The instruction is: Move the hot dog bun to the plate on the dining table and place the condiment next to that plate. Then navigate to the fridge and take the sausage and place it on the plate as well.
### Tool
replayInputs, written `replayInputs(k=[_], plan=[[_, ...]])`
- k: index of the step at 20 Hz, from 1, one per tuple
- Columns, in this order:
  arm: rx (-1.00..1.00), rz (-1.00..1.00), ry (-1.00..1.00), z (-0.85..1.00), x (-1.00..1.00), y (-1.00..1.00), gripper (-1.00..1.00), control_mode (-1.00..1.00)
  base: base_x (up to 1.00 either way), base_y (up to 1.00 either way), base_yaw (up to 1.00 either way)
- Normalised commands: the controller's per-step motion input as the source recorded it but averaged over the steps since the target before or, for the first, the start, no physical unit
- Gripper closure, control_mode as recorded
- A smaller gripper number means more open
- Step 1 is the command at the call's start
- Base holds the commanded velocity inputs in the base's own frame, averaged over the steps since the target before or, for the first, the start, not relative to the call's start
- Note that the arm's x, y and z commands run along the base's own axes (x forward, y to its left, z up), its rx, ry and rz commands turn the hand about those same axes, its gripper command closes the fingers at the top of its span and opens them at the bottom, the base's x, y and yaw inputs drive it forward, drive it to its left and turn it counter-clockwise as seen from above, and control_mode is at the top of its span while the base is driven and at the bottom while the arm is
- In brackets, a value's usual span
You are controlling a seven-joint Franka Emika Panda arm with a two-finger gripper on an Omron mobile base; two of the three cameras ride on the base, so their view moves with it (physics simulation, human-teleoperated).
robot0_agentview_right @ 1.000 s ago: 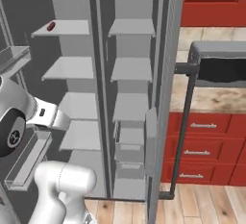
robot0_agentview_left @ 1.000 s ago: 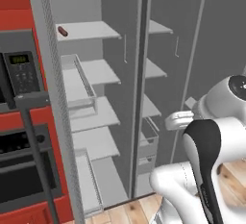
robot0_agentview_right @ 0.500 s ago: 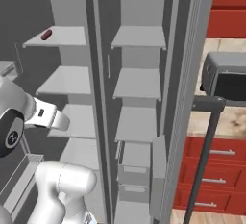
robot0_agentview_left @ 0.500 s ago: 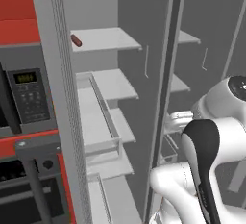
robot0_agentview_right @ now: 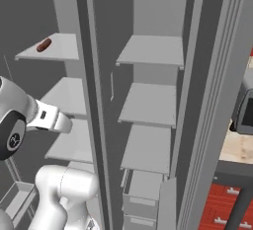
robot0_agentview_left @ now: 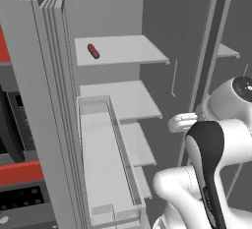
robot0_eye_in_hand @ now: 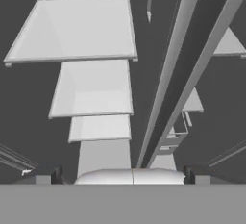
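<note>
**A:** Where's the sausage right now? All I get is grey shelving.

**B:** On the fridge's top shelf, toward its left front edge — a small dark red thing lying diagonally, long axis running from back-left to front-right.

**A:** And the pincer?

**B:** Spread wide, nothing in it. It's aimed at the lower shelves, so the sausage sits above and to its left; I'd guess the hand needs to lift. The fingertips are barely visible at the bottom of the hand view — hard to make out much.
</note>
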Motion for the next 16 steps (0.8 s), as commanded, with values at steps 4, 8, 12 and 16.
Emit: replayInputs(k=[4, 8, 12, 16], plan=[[0.05, 0.08, -0.04, 0.09, 0.45, 0.00, -1.00, -1.00, 0.21, 0.00, 0.03], [0.00, 0.10, -0.13, 0.71, 0.18, 0.12, -1.00, -1.00, 0.00, 0.00, 0.00], [0.00, 0.03, -0.01, 0.87, 0.29, 0.44, -1.00, -1.00, 0.00, 0.00, 0.00], [0.00, 0.00, 0.00, 0.63, 0.40, 0.72, -1.00, -1.00, 0.00, 0.00, 0.00]])
